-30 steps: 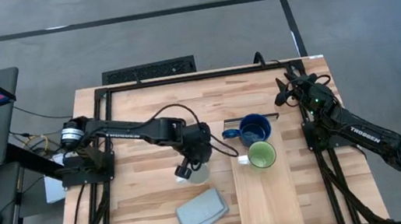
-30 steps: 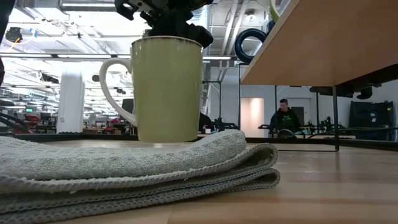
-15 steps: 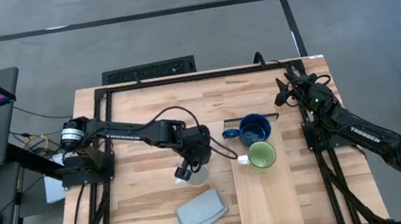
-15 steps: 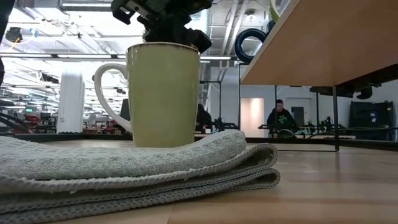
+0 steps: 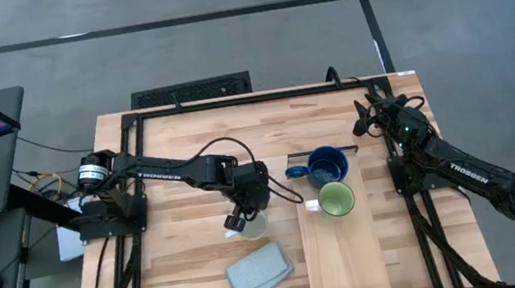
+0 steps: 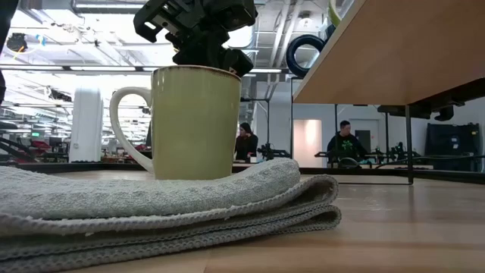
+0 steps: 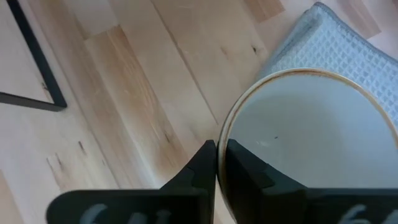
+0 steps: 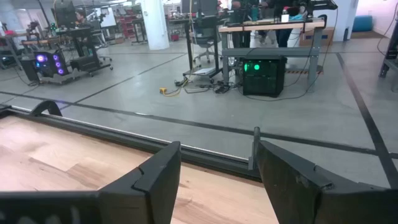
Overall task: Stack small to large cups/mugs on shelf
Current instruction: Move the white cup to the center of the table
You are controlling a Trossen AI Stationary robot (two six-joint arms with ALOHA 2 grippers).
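A cream mug (image 5: 250,227) stands upright behind the folded grey-blue cloth (image 5: 258,270), left of the shelf (image 5: 345,263); the low view shows the mug (image 6: 195,121) with its handle toward the table's left and its base hidden by the cloth (image 6: 167,201). My left gripper (image 5: 239,216) is shut on the mug's rim. A dark blue mug (image 5: 327,166) and a light green mug (image 5: 336,199) stand on the shelf's far part. My right gripper (image 5: 374,112) is open and empty at the table's far right. My left gripper holds the cream mug by its rim (image 7: 222,130), one finger inside the mug and one outside. The fingers (image 7: 202,168) come from above, pointing down. The mug is upright below the gripper; the cloth hides whether its base is on the table.
The shelf's near half is bare wood. In the low view its underside (image 6: 394,53) overhangs at the right. A dark metal frame (image 5: 192,106) runs along the table's far edge. People show in the room beyond the table.
My left gripper has gone down and a little toward the table's left edge with the cream mug. The mug stays upright and now sits lower behind the cloth.
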